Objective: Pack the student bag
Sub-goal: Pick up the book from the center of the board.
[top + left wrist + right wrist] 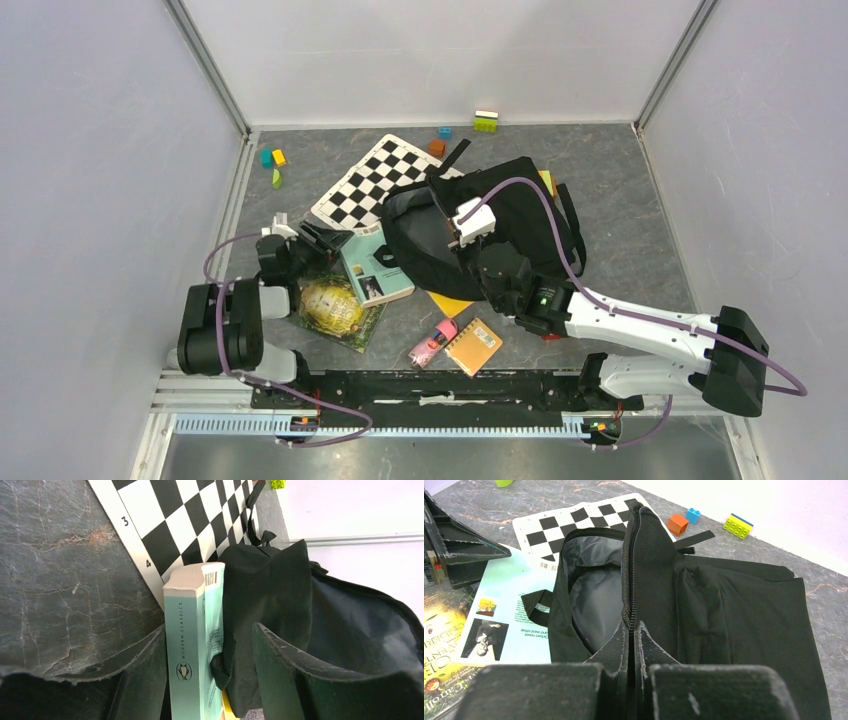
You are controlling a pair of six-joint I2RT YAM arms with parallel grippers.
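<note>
The student bag lies in the middle of the table, its main pocket gaping open toward the left and showing grey lining. My right gripper is shut on the bag's zipper edge and holds that rim up. A pale teal paperback lies just left of the opening. My left gripper is open, and the book's spine stands between its fingers, close to the left one. Bag fabric fills the gap up to the right finger.
A chessboard mat lies behind the book, partly under the bag. A green and yellow book, a pink item, an orange notebook and a yellow sheet lie near the front. Toy blocks sit by the back wall.
</note>
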